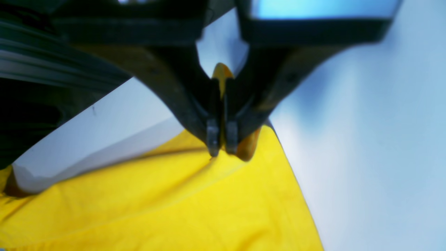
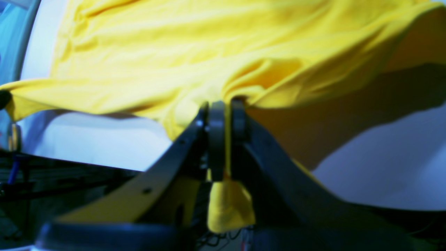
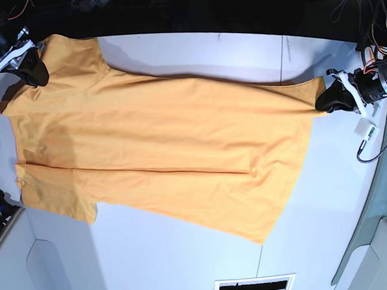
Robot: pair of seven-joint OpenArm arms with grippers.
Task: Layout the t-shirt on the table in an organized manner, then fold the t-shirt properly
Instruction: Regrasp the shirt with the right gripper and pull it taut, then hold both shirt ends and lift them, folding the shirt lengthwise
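— T-shirt [image 3: 161, 147] first: where does it lie?

— Spread wide across the white table [image 3: 154, 264], orange-yellow, plain side up as far as the base view shows. Nearest the camera its lower edge runs slanting, with one corner pointing down toward a small dark vent slot [image 3: 255, 287] in the tabletop. A long crease runs across the cloth just above that edge.

— And the ends?

— Toward the base view's left the cloth bunches into a sleeve-like flap near the table's edge. Toward its right the shirt narrows to a corner, stretched out to a gripper.

— Which gripper is that?

— The left gripper [image 3: 327, 100]. In its wrist view the left gripper's [image 1: 222, 150] black jaws stand pressed together with a thin fold of yellow cloth pinched between them, a tip of fabric poking up behind the fingers. The cloth falls away from the pinch and lies on the table below.

— The other arm?

— The right gripper [image 3: 32, 70] sits at the far left corner of the shirt in the base view. From the wrist, the right gripper [image 2: 224, 115] is clamped on a hem; a tuft of fabric hangs out behind the closed jaws, and the shirt stretches away from them, lifted enough to cast a shadow on the table.

— Farther back?

— A thin dark seam line [image 3: 282, 56] crosses the tabletop, then the dark far edge with cables.
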